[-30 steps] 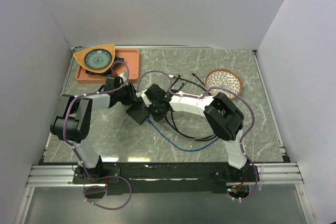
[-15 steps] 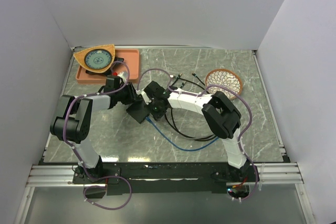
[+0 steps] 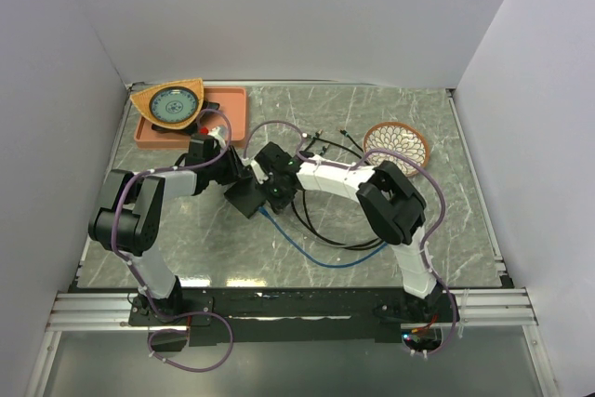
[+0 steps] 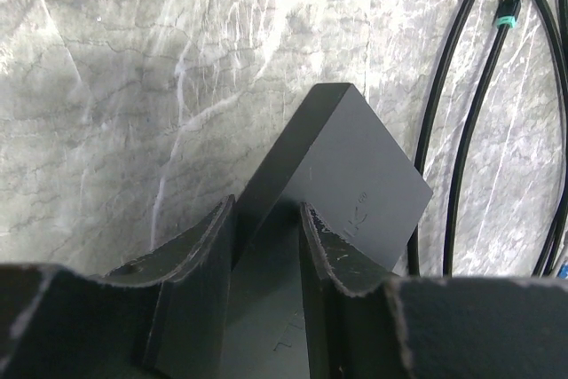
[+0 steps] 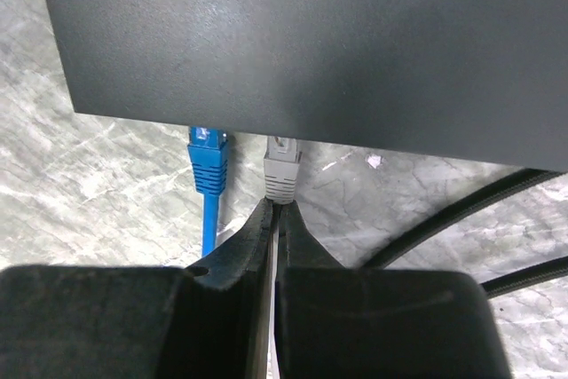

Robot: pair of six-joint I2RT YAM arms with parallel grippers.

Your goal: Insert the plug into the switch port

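Note:
The flat black switch box (image 5: 302,42) fills the top of the right wrist view. A blue plug (image 5: 209,161) sits in a port on its near edge. Beside it a grey plug (image 5: 282,170) has its tip under that edge, and the switch port itself is hidden there. My right gripper (image 5: 277,210) is shut on the grey plug's thin cable, just behind the boot. My left gripper (image 4: 266,210) straddles a corner of the box (image 4: 355,175), one finger on each side, pressing it. From above, both grippers (image 3: 232,174) (image 3: 276,194) meet at the box (image 3: 246,199).
An orange tray (image 3: 232,104) with a round patterned plate stands at the back left. A patterned bowl (image 3: 397,144) is at the back right. Black cables (image 4: 457,130) and a blue cable (image 3: 307,253) loop on the marble table right of the box.
My right gripper has crept a little left toward the box with the grey plug. My left jaws have narrowed on the box.

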